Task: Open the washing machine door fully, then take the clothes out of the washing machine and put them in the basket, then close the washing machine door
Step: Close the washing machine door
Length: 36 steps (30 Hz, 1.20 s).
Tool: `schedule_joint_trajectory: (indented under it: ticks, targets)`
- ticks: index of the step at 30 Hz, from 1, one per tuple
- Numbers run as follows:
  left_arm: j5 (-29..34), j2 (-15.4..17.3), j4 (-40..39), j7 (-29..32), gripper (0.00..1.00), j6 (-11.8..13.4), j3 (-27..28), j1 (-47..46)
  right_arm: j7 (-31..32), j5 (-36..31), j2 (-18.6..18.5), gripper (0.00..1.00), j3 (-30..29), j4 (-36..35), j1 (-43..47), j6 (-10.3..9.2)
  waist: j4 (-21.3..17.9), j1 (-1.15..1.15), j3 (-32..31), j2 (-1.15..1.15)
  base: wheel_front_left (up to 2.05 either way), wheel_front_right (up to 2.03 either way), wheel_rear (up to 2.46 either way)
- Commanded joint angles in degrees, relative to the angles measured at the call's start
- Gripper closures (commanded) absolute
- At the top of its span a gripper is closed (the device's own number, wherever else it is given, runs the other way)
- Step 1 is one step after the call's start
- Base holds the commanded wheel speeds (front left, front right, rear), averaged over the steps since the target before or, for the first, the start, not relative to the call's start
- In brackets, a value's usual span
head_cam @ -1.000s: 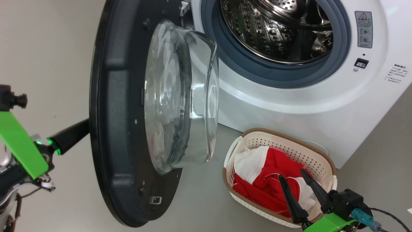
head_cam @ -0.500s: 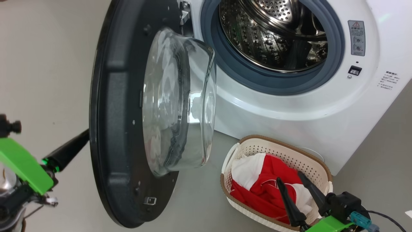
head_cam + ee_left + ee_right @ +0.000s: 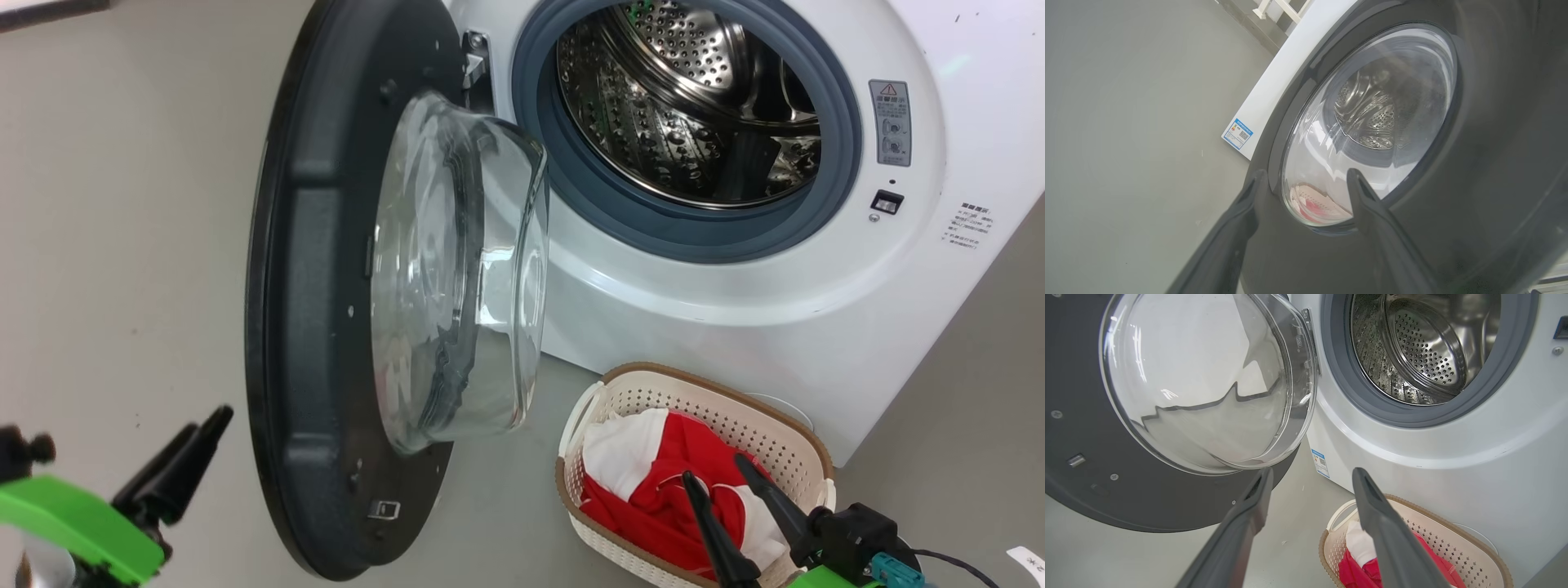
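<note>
One small blue label [image 3: 1321, 462] low on the washing machine [image 3: 735, 327], one grey warning sticker [image 3: 890, 122] with red triangle beside the drum [image 3: 678, 98], print unreadable; washing machine door [image 3: 318, 245] swung wide, blocking left tool [image 3: 1306, 175] from the drum; one basket [image 3: 759, 425] on the floor [image 3: 122, 245], red-and-white clothes [image 3: 653, 482] inside; two tools, both spread wide, empty; right tool [image 3: 717, 469] above basket.
</note>
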Motion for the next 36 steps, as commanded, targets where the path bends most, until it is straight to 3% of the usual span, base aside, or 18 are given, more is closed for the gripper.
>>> schedule_joint_trajectory:
  ticks: [1,14,20,24,30,36]
  targets:
    - [0.72,2.62,-0.19,-1.73,0.00,-0.38,1.94,-0.64,-0.38,0.62,0.05,0.00,1.51,-1.64,-0.55,0.36,0.07,0.00,-0.17,0.00,0.00,0.00,0.00]
    - [5.57,1.28,9.54,-21.07,0.00,-0.38,-4.45,6.11,-0.38,1.18,-0.20,0.00,1.94,-1.97,-0.13,0.36,-0.13,0.00,-1.04,0.00,0.00,0.00,0.00]
    - [11.61,-0.68,13.15,-24.61,0.00,-0.38,-4.73,7.14,-0.38,1.33,-0.16,0.00,1.11,-2.32,0.29,0.36,-0.32,0.00,-1.23,0.00,0.00,0.00,0.00]
    - [20.86,-2.78,13.62,-24.69,0.00,-0.38,-0.17,7.63,-0.38,1.37,-0.13,0.00,0.35,-2.70,0.59,0.36,-0.37,0.00,-1.28,0.00,0.00,0.00,0.00]
    - [37.19,-10.65,9.85,-24.71,0.00,-0.38,11.24,10.98,-0.38,1.21,-0.05,0.00,-0.70,-3.45,1.54,0.36,-0.62,0.00,-1.51,0.00,0.00,0.00,0.00]
    - [48.66,-17.21,3.49,-24.72,0.00,-0.38,19.18,13.88,-0.38,1.00,0.23,0.00,-1.25,-4.47,1.63,0.36,-0.77,0.00,-1.47,0.00,0.00,0.00,0.00]
